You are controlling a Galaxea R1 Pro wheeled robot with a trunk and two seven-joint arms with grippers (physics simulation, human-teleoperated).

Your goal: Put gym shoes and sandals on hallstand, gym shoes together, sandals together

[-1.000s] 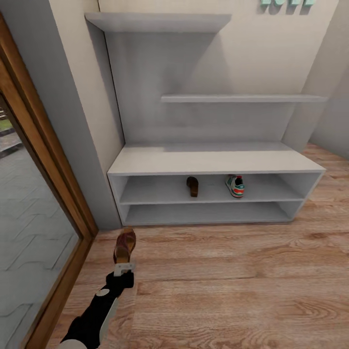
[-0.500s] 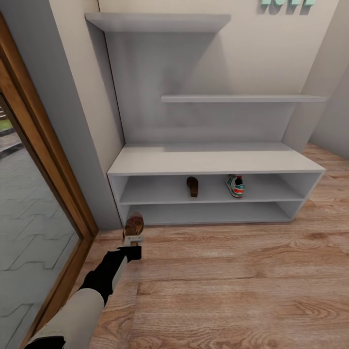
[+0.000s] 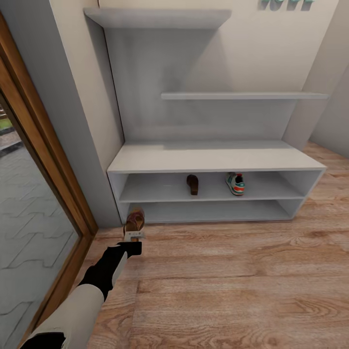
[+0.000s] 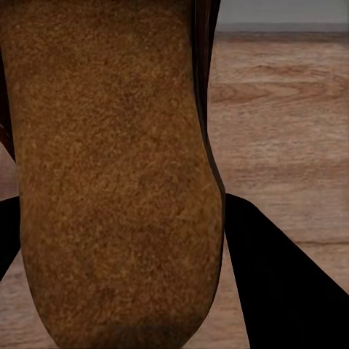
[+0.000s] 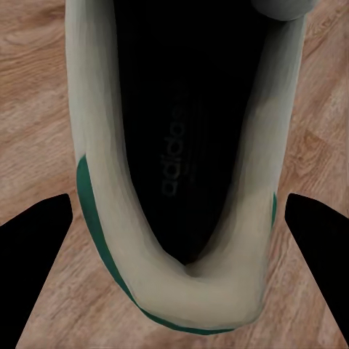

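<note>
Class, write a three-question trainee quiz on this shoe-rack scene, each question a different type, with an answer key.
1. True or false: a sandal and a gym shoe sit on the hallstand's upper open shelf.
2. Multiple choice: the left end effector holds a) a gym shoe b) a sandal c) nothing.
3. Short answer: what does the right wrist view show between the right end effector's fingers?

Key: 1 true; 2 b, the held sandal; 3 a second gym shoe, seen from above over the corridor floor.
</note>
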